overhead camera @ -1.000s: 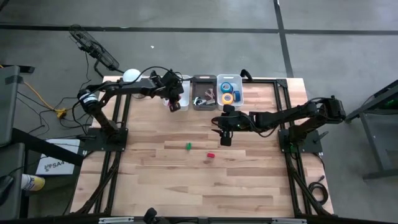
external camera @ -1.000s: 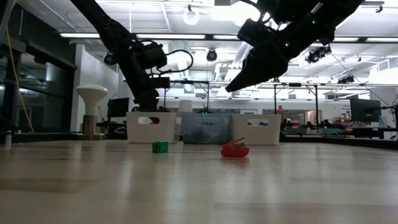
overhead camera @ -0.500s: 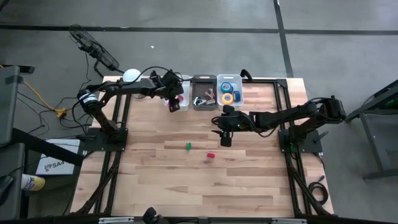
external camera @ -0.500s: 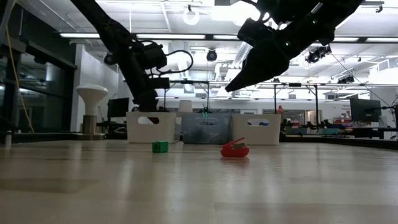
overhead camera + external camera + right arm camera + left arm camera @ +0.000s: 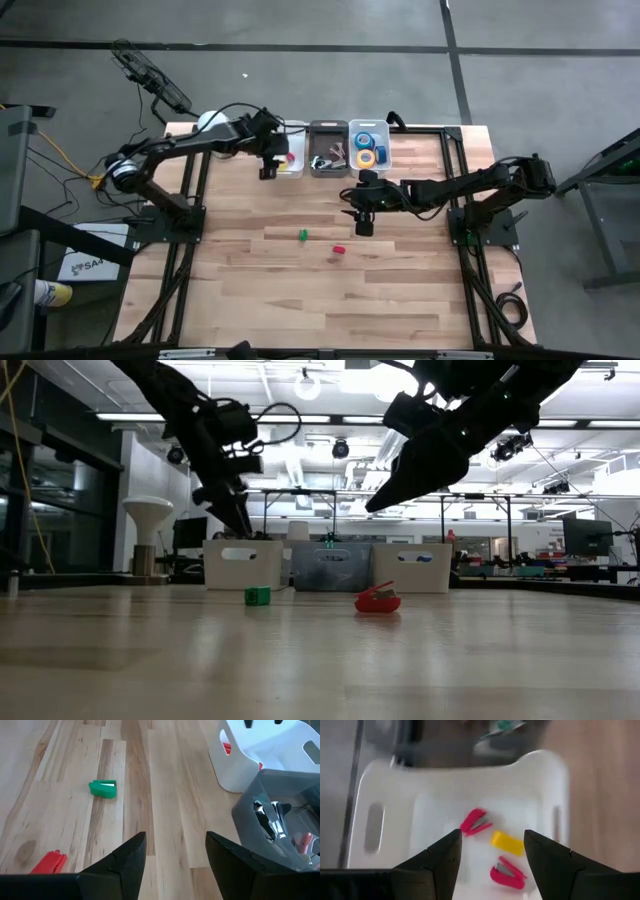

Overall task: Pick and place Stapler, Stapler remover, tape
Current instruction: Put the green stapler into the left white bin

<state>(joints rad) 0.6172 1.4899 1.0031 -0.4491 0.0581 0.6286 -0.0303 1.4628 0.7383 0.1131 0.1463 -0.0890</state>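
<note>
Two staplers lie loose on the worktop [image 5: 400, 290] — a green one [image 5: 303, 235] and a red one [image 5: 339, 249]. Both are judged light, rigid and smooth, best pinched across the narrow body. The right gripper [image 5: 362, 222] hangs off to the right of them, fingers parted, nothing held. The left gripper [image 5: 268, 170] hovers over the white bin [image 5: 540, 775] — fingers apart, empty.

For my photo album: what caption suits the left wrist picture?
Left gripper, fingers open, above a white bin holding two red mini staplers and a yellow block.
</note>
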